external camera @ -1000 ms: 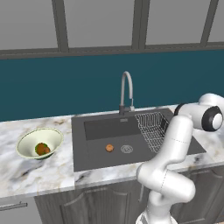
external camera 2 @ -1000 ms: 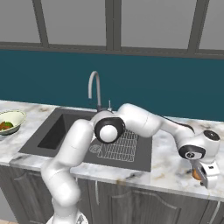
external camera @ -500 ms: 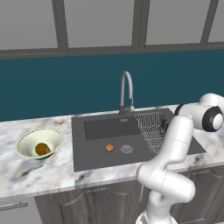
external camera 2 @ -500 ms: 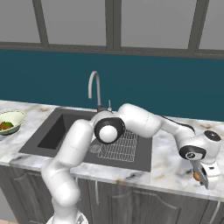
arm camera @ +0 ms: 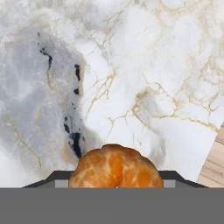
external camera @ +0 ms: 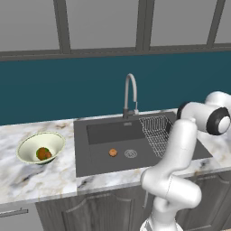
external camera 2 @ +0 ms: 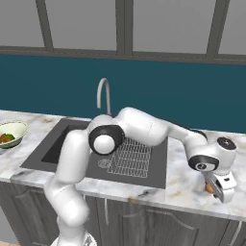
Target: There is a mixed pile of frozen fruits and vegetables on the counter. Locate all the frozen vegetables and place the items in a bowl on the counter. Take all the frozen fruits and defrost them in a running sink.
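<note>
My gripper [external camera 2: 215, 190] low over counter [external camera 2: 185, 178] right of sink [external camera 2: 57, 149], at far right edge. Orange fruit [arm camera: 116, 167] sits between my finger tips in hand view, marble beneath; whether fingers press on it or stand apart, cannot tell. Second orange fruit piece [external camera: 113, 153] on sink floor just left of drain [external camera: 131, 154]. Bowl [external camera: 31, 145] on counter left of sink, holds green and brown-orange vegetables [external camera: 43, 154]. Faucet [external camera: 130, 92] behind basin, wire rack [external camera: 155, 131] at right.
</note>
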